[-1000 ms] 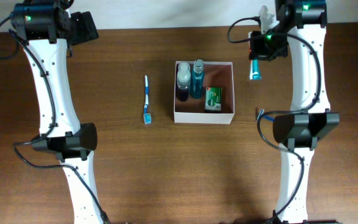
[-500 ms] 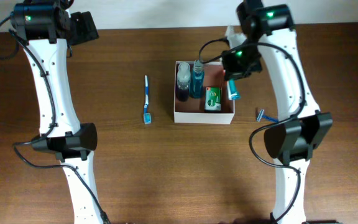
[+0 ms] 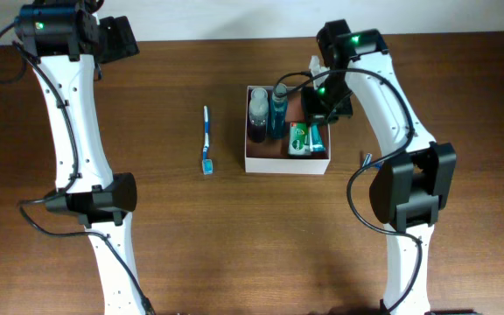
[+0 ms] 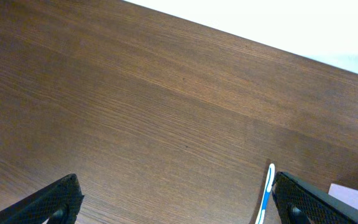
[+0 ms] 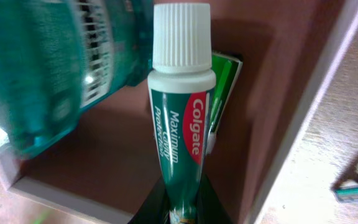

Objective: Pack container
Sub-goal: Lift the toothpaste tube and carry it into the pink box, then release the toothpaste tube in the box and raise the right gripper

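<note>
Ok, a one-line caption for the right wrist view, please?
Right gripper holds a Colgate toothpaste tube tail-first over the container, beside a teal bottle and green box; a razor lies outside.

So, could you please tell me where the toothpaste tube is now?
In the overhead view, the toothpaste tube is right of centre, held by the right tool over the container, beside the green box.

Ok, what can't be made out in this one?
Right wrist: whether the toothpaste tube rests on the container floor; the view looks along the tube.
Right wrist: razor cut off by the right edge; green box mostly behind the tube.
Left wrist: toothbrush cut off by the bottom edge.
Overhead: razor mostly under the right arm.
</note>
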Controlling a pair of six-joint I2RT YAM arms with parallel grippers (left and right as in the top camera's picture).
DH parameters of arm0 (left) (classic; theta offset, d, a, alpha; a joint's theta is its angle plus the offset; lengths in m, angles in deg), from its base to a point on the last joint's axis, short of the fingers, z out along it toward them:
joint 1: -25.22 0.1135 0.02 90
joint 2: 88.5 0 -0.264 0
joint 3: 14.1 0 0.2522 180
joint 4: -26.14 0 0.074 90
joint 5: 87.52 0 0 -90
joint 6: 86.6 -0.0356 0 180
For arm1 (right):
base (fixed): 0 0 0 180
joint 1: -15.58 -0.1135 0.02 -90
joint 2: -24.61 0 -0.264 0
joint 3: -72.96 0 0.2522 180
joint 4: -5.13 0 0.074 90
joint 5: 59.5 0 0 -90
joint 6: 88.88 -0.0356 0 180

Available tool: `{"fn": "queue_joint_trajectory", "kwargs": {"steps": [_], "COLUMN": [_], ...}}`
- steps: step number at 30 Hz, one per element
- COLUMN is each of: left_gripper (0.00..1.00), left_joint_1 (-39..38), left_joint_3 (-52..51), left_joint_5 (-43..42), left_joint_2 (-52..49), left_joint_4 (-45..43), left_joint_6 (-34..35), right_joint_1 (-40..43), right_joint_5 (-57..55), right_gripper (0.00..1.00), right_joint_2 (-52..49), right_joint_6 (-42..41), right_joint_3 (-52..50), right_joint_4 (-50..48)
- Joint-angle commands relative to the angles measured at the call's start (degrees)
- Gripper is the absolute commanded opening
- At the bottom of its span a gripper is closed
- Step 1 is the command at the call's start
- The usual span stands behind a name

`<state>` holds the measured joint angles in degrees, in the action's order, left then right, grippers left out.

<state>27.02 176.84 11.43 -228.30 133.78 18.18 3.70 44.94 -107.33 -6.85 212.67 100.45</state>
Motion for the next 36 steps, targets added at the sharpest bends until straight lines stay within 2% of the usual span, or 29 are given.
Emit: {"fn": "queue_joint_trajectory", "kwargs": {"steps": [1, 5, 6, 11, 20, 30, 36], "left_gripper": [0.99, 0.99, 0.99, 0.99, 0.99, 0.99, 1.00], "left_joint_1": [0.24, 0.24, 0.24, 0.24, 0.24, 0.24, 0.24], "left_joint_3": [-0.09, -0.09, -0.09, -0.09, -0.09, -0.09, -0.09], "left_joint_5": [-0.20, -0.20, -0.20, -0.20, -0.20, -0.20, -0.20], "left_joint_2": [1.81, 1.81, 1.81, 1.81, 1.81, 1.81, 1.81], "left_joint_4": [0.07, 0.07, 0.07, 0.07, 0.07, 0.07, 0.07], "left_joint_6": [0.59, 0.59, 0.59, 0.59, 0.59, 0.59, 0.59], "right_joint_1": [-0.11, -0.11, -0.11, -0.11, 0.85, 8.81, 14.36], "right_joint_5": [-0.48, -0.50, -0.52, -0.55, -4.96, -1.70, -1.14], "right_gripper": [0.09, 0.09, 0.14, 0.22, 0.28, 0.29, 0.39], "right_joint_2": [1.07, 1.07, 1.07, 1.07, 1.09, 1.09, 1.09], "right_joint_6": [-2.05, -2.08, -2.25, -2.25, -2.21, 0.07, 2.19], "right_joint_3": [-2.60, -3.34, -3.34, -3.39, -3.34, 5.27, 13.86], "right_joint_4": [-1.62, -2.73, -3.04, -5.60, -5.90, 2.49, 9.29]}}
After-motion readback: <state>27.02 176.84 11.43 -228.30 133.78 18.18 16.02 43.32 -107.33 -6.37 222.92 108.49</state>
